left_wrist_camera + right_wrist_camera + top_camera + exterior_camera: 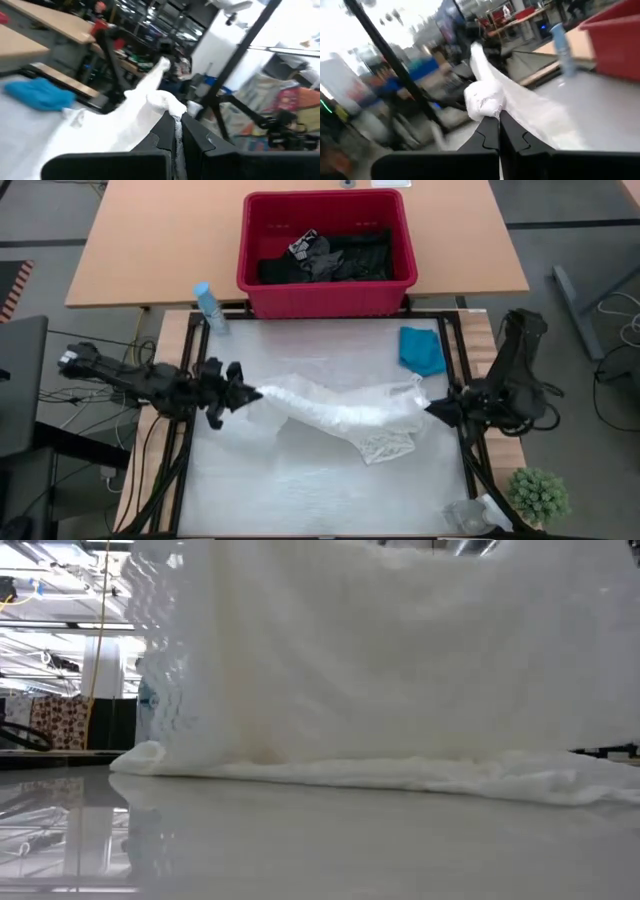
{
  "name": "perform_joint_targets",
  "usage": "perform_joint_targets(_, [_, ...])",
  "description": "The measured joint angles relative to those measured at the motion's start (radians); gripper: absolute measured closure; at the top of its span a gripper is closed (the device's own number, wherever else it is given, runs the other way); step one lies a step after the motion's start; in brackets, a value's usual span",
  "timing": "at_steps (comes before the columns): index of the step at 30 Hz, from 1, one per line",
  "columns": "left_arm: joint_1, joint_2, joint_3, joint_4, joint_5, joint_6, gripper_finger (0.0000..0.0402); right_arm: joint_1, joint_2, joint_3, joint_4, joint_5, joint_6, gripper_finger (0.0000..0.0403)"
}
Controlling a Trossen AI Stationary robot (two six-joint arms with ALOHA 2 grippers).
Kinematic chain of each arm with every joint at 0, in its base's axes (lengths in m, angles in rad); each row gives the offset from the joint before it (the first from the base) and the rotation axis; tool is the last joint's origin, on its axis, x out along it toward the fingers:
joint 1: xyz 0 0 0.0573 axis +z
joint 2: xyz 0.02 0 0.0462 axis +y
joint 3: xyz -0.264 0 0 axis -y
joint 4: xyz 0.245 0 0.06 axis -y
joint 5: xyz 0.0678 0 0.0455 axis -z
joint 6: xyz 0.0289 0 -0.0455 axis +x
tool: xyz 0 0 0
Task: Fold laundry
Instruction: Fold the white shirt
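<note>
White garment (340, 418) stretched mid-table between both arms, partly lifted, lower edge dragging on the table (300, 500). Left gripper (244, 393) pinches its left end, right gripper (437, 409) its right end, fingers pressed together on bunched cloth. Risk: small grips on lacy fabric could slip under tension, or stretch it; teal garment (422, 350) just beyond could snag

I saw a white lacy garment (340, 415) beside a small teal one (422, 350). The basket (262, 292) was red, holding black clothes (345, 258). I noted a pale blue bottle (211, 308).
</note>
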Motion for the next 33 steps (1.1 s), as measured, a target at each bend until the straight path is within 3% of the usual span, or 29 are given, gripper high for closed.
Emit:
perform_joint_targets(5, [-0.182,0.070,0.040,0.077,-0.117,-0.006,0.0401,-0.015,0.267,0.045,0.486,-0.061,-0.190,0.0386])
perform_joint_targets(7, [-0.261,0.108,0.087,0.073,-0.160,-0.007,0.0401,0.000,0.379,0.110,0.595,-0.068,-0.287,0.0386])
perform_joint_targets(15, [-0.565,0.291,0.293,0.017,-0.458,0.099,0.0401,0.077,0.732,0.535,0.635,0.057,-0.542,0.0386])
perform_joint_targets(21, [-0.703,0.449,0.457,0.047,-0.608,0.195,0.0401,0.069,0.943,0.838,0.646,0.125,-0.733,0.0386])
perform_joint_targets(28, [-0.699,0.439,0.516,0.186,-0.578,0.097,0.0401,0.039,0.902,0.933,0.618,0.069,-0.792,0.0386])
perform_joint_targets(33, [-0.694,0.322,0.513,-0.022,-0.681,0.063,0.0401,0.054,0.780,0.903,0.478,0.315,-0.889,0.0386])
